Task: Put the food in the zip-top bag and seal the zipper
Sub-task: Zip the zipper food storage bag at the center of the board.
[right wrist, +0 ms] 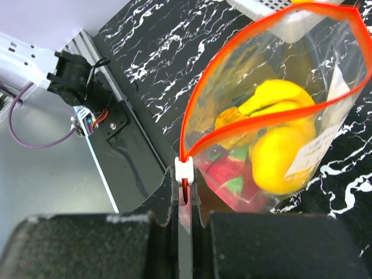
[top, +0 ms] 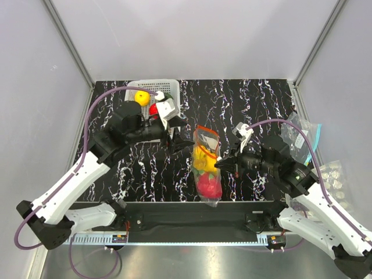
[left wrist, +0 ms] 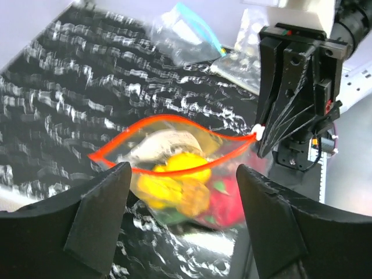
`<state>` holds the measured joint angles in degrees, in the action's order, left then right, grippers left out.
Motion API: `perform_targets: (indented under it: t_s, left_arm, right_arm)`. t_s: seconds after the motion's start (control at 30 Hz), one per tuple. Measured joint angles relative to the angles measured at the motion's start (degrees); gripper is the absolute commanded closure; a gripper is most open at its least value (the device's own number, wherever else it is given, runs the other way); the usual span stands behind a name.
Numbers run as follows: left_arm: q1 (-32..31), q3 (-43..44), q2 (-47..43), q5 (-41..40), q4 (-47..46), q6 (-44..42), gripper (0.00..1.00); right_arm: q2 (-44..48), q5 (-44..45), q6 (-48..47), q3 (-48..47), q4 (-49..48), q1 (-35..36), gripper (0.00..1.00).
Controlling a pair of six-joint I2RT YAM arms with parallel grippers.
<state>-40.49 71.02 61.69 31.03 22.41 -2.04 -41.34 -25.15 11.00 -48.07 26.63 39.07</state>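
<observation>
The clear zip-top bag [top: 207, 168] hangs from my right gripper with its mouth gaping. Its red-orange zipper [right wrist: 244, 125] is unzipped, and the white slider [right wrist: 183, 168] sits at one end. Inside are yellow fruits [right wrist: 279, 157] and the red-and-green dragon fruit [right wrist: 224, 174]. My right gripper [right wrist: 185, 197] is shut on the zipper strip just behind the slider; it also shows in the top view [top: 220, 164]. My left gripper [top: 181, 141] is open and empty, just left of the bag's far end. In the left wrist view its fingers [left wrist: 99, 215] frame the bag [left wrist: 174, 151].
A white mesh basket [top: 152, 87] at the back left holds a yellow fruit [top: 142, 97] and a red one [top: 154, 108], partly behind my left wrist. A clear teal-edged bag [top: 302, 136] and a bubbled sheet [top: 337, 180] lie at the right edge.
</observation>
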Motion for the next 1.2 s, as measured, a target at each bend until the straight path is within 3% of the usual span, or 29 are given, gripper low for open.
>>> perform_targets:
  t_s: [0.17,0.47,0.63,0.8,0.9,1.1,1.2]
  left_arm:
    - [-4.46,6.19,6.10,4.63,1.11,-10.69,0.02]
    - [-8.72,16.61,17.29,17.94,16.61,-33.70,0.01]
    - [-10.38,17.27,21.00,20.09,24.65,-41.92,0.01]
    - [-12.70,17.29,22.62,20.44,26.58,-44.63,0.09]
    - [-13.42,17.35,24.20,20.35,26.45,-44.70,0.22]
    - [-13.57,16.85,26.80,19.52,23.19,-43.76,0.22]
    - [-13.57,15.52,26.73,19.71,19.93,-42.62,0.34]
  right_arm:
    - [0.07,-0.74,-1.05,-2.51,3.63,0.00,1.00]
    - [0.83,-3.28,-2.93,-4.83,7.80,0.00,1.00]
    - [2.05,-4.66,-4.00,-6.01,9.94,0.00,1.00]
    - [2.10,-5.62,-4.94,-6.78,11.41,0.00,1.00]
    - [2.03,-5.95,-5.33,-6.99,12.41,0.00,1.00]
    - [2.03,-6.03,-5.75,-7.02,13.14,0.00,1.00]
    - [2.05,-6.03,-5.84,-7.04,13.14,0.00,1.00]
